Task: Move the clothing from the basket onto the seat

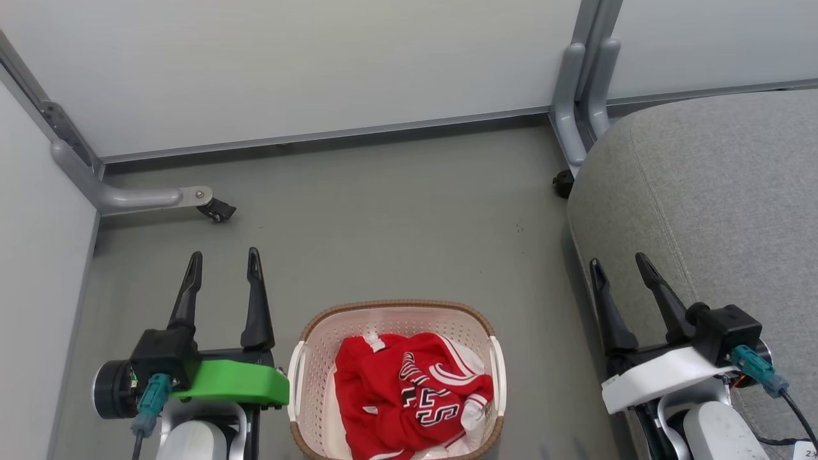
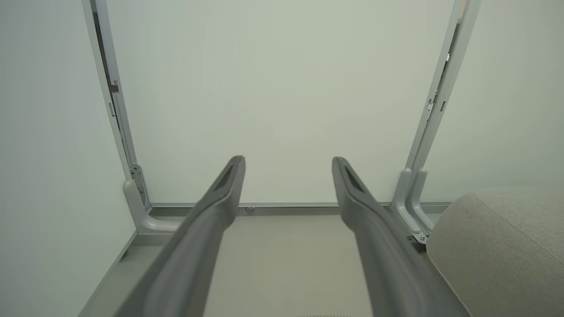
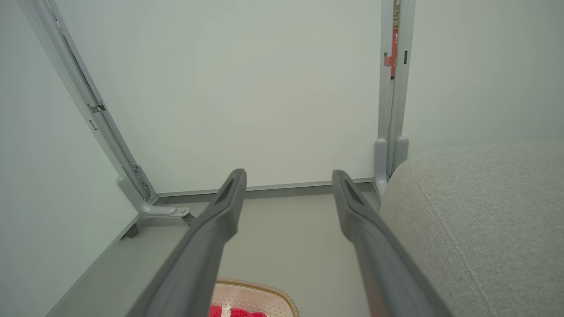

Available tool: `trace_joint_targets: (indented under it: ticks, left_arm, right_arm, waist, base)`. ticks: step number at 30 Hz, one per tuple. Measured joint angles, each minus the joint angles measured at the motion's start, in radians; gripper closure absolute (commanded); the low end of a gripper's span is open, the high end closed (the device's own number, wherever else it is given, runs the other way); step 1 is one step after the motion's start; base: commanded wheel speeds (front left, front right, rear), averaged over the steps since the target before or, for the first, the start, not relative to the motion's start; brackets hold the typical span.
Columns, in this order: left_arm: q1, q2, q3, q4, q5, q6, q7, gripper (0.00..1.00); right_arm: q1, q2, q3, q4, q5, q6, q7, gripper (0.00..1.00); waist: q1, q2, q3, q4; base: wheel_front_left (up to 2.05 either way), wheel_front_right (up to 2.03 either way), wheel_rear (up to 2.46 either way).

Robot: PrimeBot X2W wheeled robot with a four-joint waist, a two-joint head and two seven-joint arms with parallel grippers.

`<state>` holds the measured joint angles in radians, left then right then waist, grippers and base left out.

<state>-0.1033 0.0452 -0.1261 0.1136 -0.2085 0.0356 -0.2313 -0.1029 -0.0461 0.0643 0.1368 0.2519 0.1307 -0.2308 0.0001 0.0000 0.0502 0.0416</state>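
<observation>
We look along our left gripper. Its two long dark fingers come up from the bottom and stand wide apart. Nothing is between them, and they touch nothing. Past them we see the grey floor and a big pale wall straight ahead. The thin grey left post runs up the wall, and its curved foot rests on the floor. The right post runs up on the other side. At the bottom right we see a rounded corner of the grey seat, just beside the foot of the right post.
</observation>
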Motion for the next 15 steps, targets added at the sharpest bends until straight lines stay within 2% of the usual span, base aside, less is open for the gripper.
trace_joint_targets:
  ticks: [15]
  left_arm:
    - [-0.003,0.001,-0.018,-0.002,0.103,0.009,-0.026,0.0]
  right_arm:
    - [-0.008,-0.001,-0.006,0.025,-0.108,0.0,-0.026,0.0]
  waist:
    - [0.0,0.0,0.011,0.003]
  base:
    - [0.0,0.0,0.0]
